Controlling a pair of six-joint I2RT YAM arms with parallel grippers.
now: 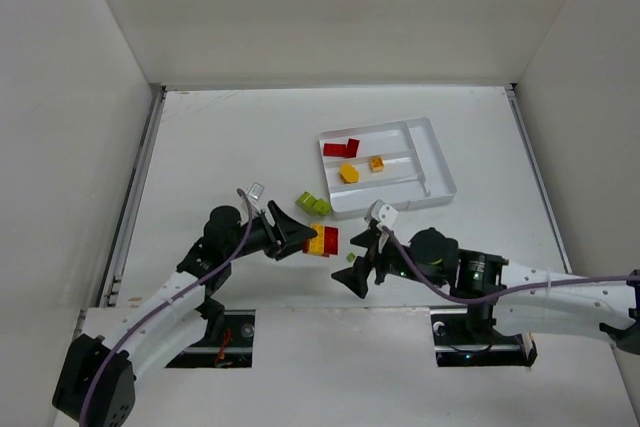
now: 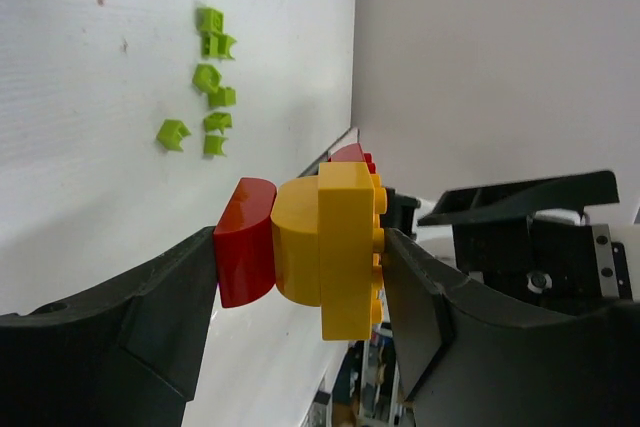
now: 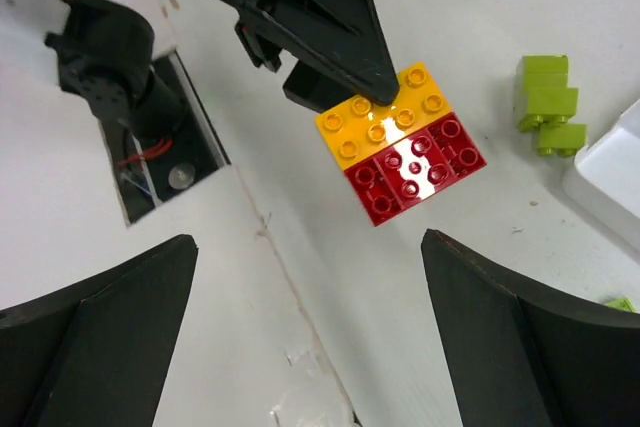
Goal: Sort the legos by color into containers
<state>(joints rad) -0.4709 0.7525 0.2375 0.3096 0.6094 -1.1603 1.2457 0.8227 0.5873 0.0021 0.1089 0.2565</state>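
Observation:
My left gripper [image 1: 306,238] is shut on a joined stack of yellow-orange and red bricks [image 1: 323,240], seen clamped between the fingers in the left wrist view [image 2: 320,252]. The stack also shows in the right wrist view [image 3: 400,143]. My right gripper [image 1: 358,260] is open and empty just right of the stack, jaws wide apart [image 3: 310,337]. The white tray [image 1: 437,152] lies beyond and holds red bricks [image 1: 342,148] in its far slot and yellow-orange bricks [image 1: 349,174] in the middle one. Lime-green bricks [image 1: 313,204] lie by the tray's near left corner.
Several tiny lime-green cubes [image 2: 208,87] lie on the table beyond the left gripper. One tiny green piece [image 1: 350,257] lies between the grippers. The tray's corner [image 3: 612,175] shows at the right edge of the right wrist view, with green bricks [image 3: 545,102] beside it.

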